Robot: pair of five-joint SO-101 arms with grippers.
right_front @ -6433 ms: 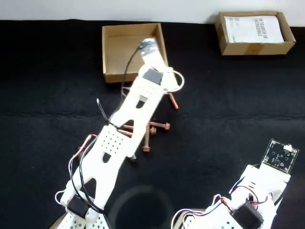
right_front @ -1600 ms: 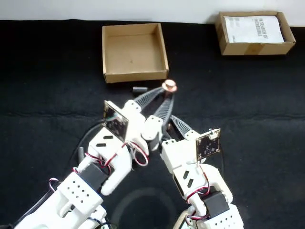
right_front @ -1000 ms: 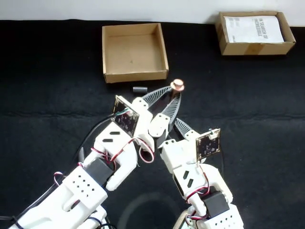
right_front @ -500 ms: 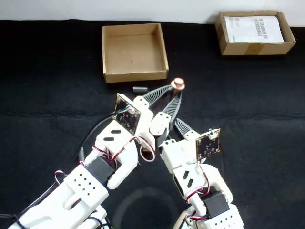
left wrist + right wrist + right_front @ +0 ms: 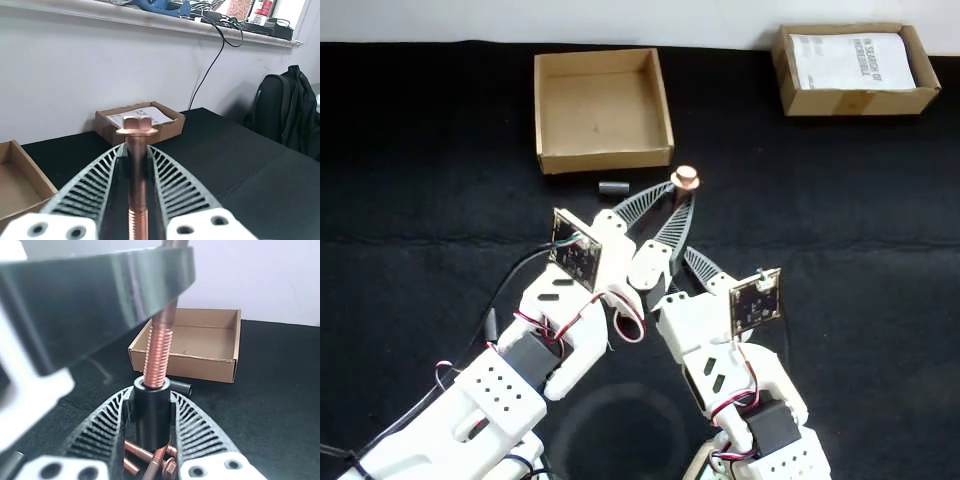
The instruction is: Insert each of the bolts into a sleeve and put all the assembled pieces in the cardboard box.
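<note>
My left gripper (image 5: 136, 150) is shut on a copper bolt (image 5: 136, 172) held upright, head on top; in the high view the bolt head (image 5: 685, 180) sits just below the cardboard box (image 5: 603, 108). My right gripper (image 5: 151, 393) is shut on a black sleeve (image 5: 151, 415) directly under it. The bolt's threaded end (image 5: 157, 357) stands in the sleeve's top opening. The cardboard box (image 5: 190, 347) looks empty. Several loose bolts (image 5: 147, 456) lie on the mat under the right gripper.
A loose black sleeve (image 5: 612, 187) lies on the black mat (image 5: 840, 220) just in front of the cardboard box. A second box (image 5: 855, 70) with a printed sheet stands at the back right. Both arms crowd the middle of the mat.
6.4 s ago the left arm reached to the box and the right arm was drawn back. Over the last half second the bolt has shifted slightly left, with the left wrist drawing back a little.
</note>
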